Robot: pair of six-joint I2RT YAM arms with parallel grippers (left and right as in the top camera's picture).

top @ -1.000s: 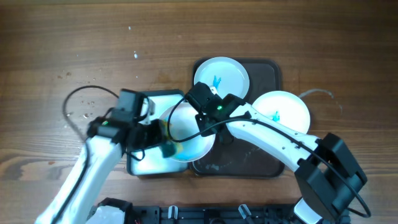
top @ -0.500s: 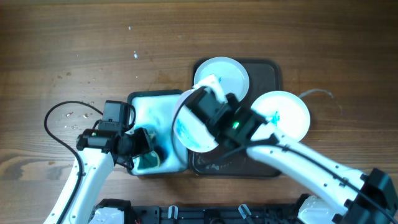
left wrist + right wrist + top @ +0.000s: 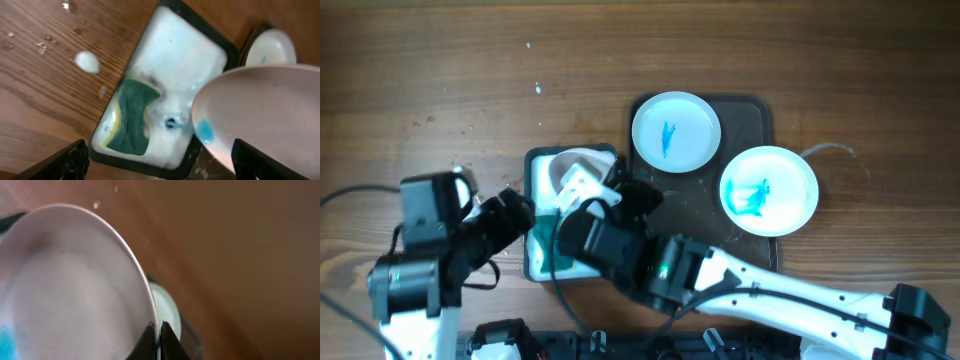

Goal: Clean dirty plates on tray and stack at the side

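Two white plates smeared with blue lie on the dark brown tray (image 3: 760,108): one plate (image 3: 676,130) at the far left, the other (image 3: 769,190) overhanging the right side. My right gripper (image 3: 156,336) is shut on the rim of a third plate (image 3: 75,280), held tilted above the small soapy tray (image 3: 200,50). That plate (image 3: 260,115) carries a blue smear near its lower edge. My left gripper (image 3: 161,165) stands open and empty above the green sponge (image 3: 129,122), which lies in the foam. In the overhead view the right arm hides most of the held plate (image 3: 572,165).
The small white-lined tray with a dark green rim (image 3: 532,160) sits left of the brown tray. A blob of foam (image 3: 86,61) and water drops lie on the wooden table beside it. The right arm (image 3: 770,295) crosses the near half of the table.
My left gripper opened, left the sponge in the soapy tray and drew back to the left. My right arm carried the plate left and higher over the small tray.
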